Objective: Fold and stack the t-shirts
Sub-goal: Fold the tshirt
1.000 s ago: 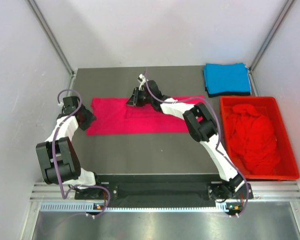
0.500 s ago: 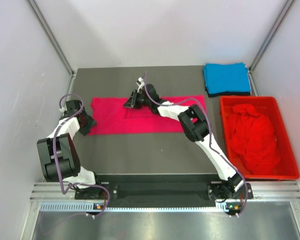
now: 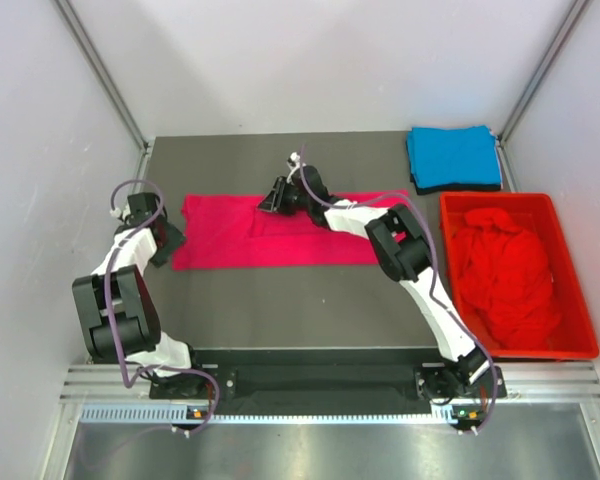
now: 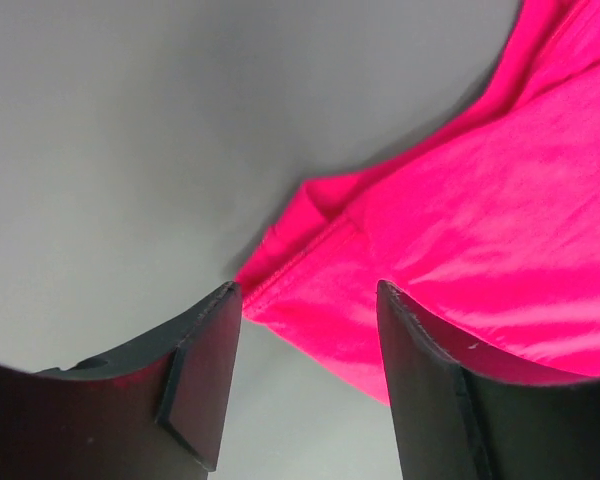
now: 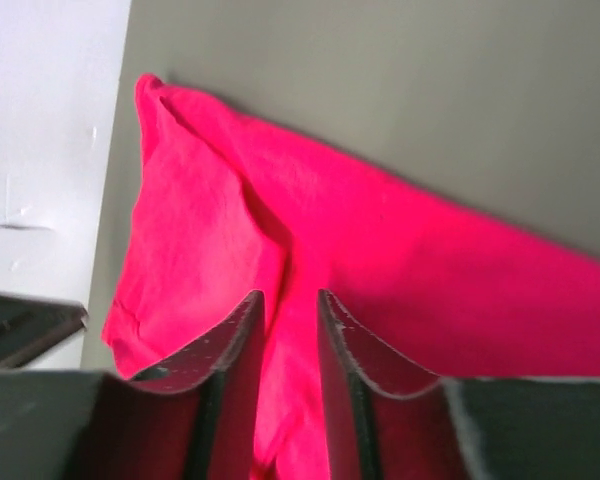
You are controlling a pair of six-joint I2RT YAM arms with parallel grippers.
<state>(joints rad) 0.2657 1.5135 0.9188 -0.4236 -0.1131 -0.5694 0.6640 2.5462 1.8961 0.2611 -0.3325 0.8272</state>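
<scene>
Pink tee (image 3: 280,232) spread; blue tee (image 3: 454,157) folded; red tees (image 3: 505,275) heaped.
Pink tee, bright magenta, lay flat across the middle of the table (image 3: 280,310) as a long band running left to right; faint rectangular crease near its centre; stitched hem at its left end slightly rumpled; blue tee sat as a neat square at the far right corner; red tees lay crumpled together inside the crate (image 3: 530,354), just nearer than the blue tee.

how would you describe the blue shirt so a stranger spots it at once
On the table, go to the far right corner, just beyond the red crate. The blue t-shirt lies there, folded square; it is the only blue thing, while the pink t-shirt lies spread flat.
</scene>
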